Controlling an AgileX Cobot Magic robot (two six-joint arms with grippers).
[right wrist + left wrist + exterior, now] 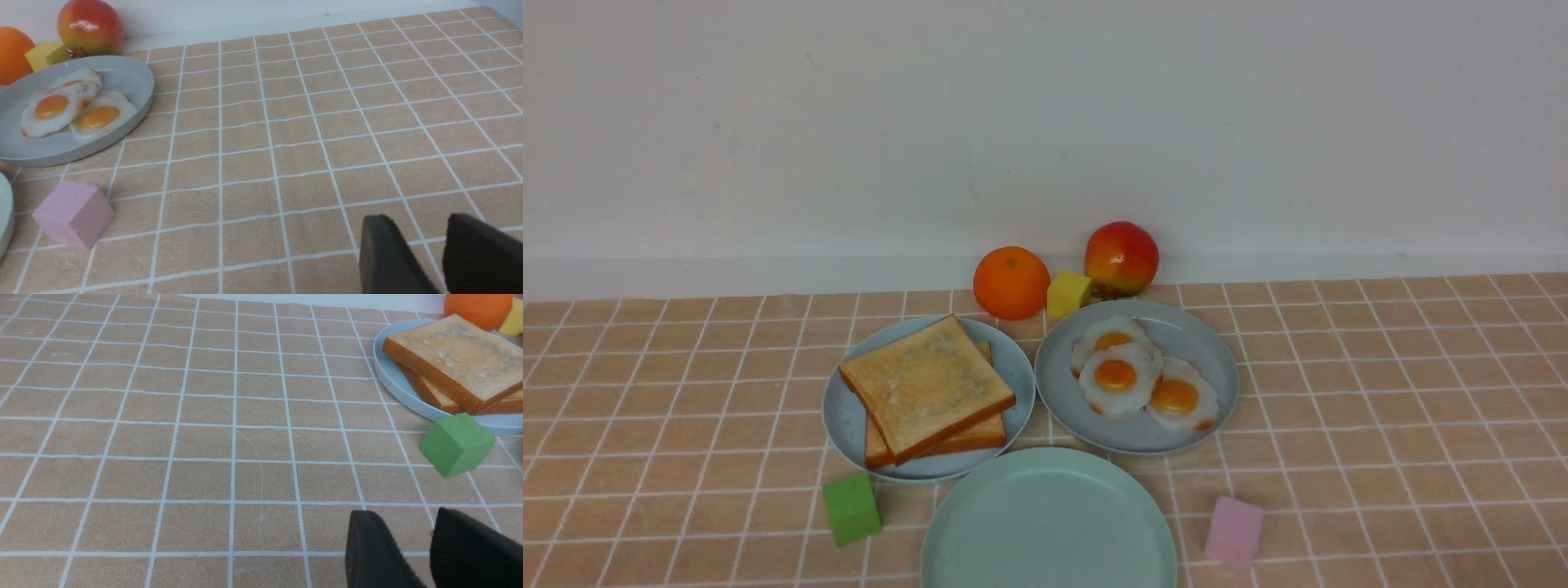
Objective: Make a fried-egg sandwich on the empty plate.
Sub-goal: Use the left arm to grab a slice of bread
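Two stacked toast slices [927,389] [453,363] lie on a light blue plate [845,416] [388,377]. Three fried eggs [1116,377] [53,108] overlap on a grey-blue plate [1201,347] [126,77]. In front of both sits the empty plate [1049,523], mint green, with only its rim [4,212] in the right wrist view. Neither arm shows in the front view. My left gripper [402,516] hovers open over bare cloth near the green cube. My right gripper [416,220] is open too, over bare cloth well to the right of the egg plate. Nothing is between either pair of fingers.
An orange [1011,282], a yellow cube [1067,294] and a red-yellow apple [1121,257] stand behind the plates by the wall. A green cube [852,509] [457,444] and a pink cube [1234,531] [73,214] flank the mint plate.
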